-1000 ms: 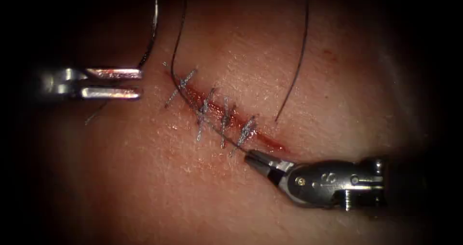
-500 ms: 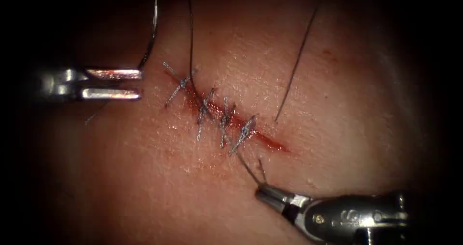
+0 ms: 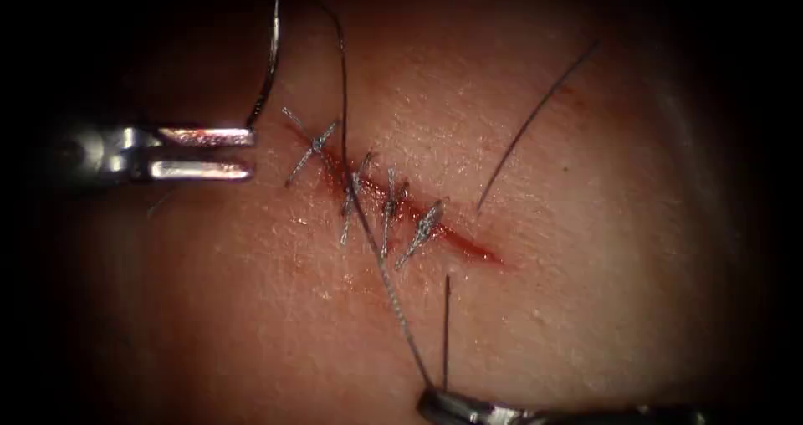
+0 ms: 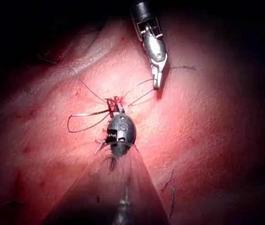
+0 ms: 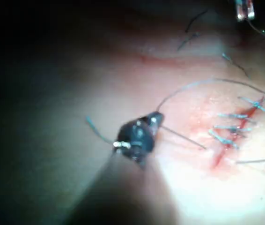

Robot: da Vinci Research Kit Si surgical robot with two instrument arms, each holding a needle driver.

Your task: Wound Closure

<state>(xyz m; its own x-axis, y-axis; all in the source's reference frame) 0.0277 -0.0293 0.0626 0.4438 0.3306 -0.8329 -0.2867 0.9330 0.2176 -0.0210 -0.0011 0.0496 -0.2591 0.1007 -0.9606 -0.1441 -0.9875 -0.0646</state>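
Your left tool [image 3: 247,151] sits to the left of the cut [image 3: 401,212], its two jaws lying level and slightly apart, with the curved needle [image 3: 269,61] rising from the upper jaw and arching up and away from the tissue [image 3: 585,249]; the needle is out of the tissue, held close to one end of its curve, though you cannot tell which end. In your left wrist view the same tool [image 4: 115,104] is seen end on, with a loop of thread [image 4: 83,123] trailing beside it. Your right tool [image 3: 439,400] is at the lower edge of the endoscope view, below the cut, jaws closed on the thread [image 3: 393,295], which runs taut from the tip up and to the left, across the stitches [image 3: 389,212] and on past the top of the cut. A short stretch of thread runs straight up from the right tool's tip to where it comes out of the skin below the cut. A loose strand [image 3: 535,115] lies on the tissue to the right of the cut, well apart from both tools. Four stitches cross the cut, and red fluid [image 3: 473,249] shows along its lower right end, which is not stitched. Lettering like "IS" can be read on the left tool in your left wrist view. In your right wrist view the tool [image 5: 153,119] holds the thread just beside the stitched cut [image 5: 238,122].
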